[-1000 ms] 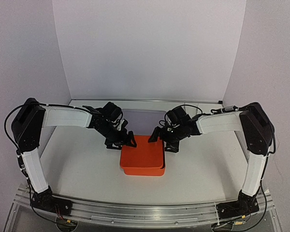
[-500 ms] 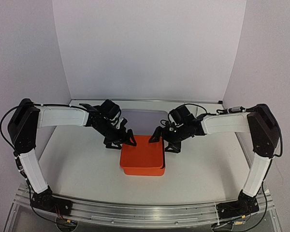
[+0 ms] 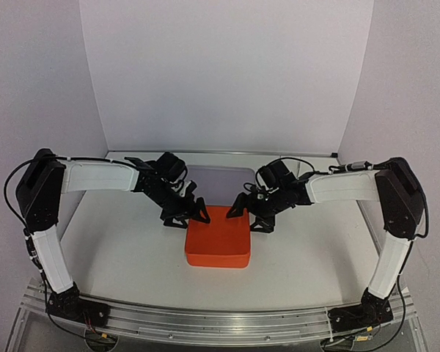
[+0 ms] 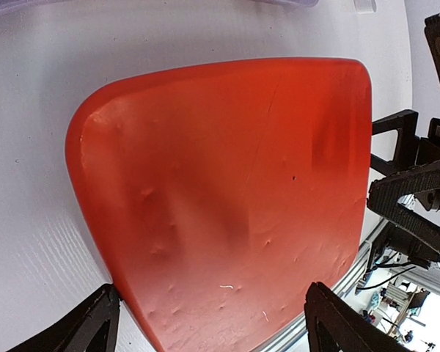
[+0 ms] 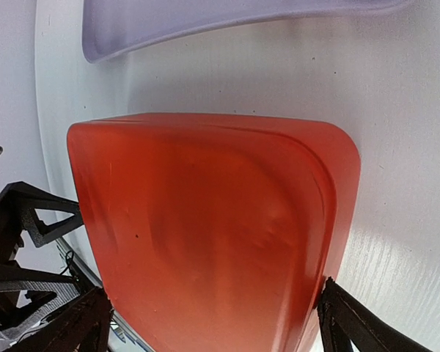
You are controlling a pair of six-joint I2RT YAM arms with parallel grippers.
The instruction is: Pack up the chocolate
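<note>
No chocolate pieces show in any view. An orange square lid (image 3: pixel 218 238) lies flat in the middle of the table, and whatever is under it is hidden. It fills the left wrist view (image 4: pixel 227 191) and the right wrist view (image 5: pixel 205 227). My left gripper (image 3: pixel 185 214) is open over the lid's far left corner, its fingers (image 4: pixel 95 326) spread wide and holding nothing. My right gripper (image 3: pixel 249 213) is open over the far right corner, its fingers (image 5: pixel 352 326) also spread and empty.
A pale translucent tray (image 3: pixel 216 183) lies just behind the lid, between the two wrists, and its edge shows in the right wrist view (image 5: pixel 205 26). White walls close in the back and both sides.
The orange lid has dropped lower and now sits flatter, shifted slightly right. Both grippers have stayed open over its far corners, moving up a little.
</note>
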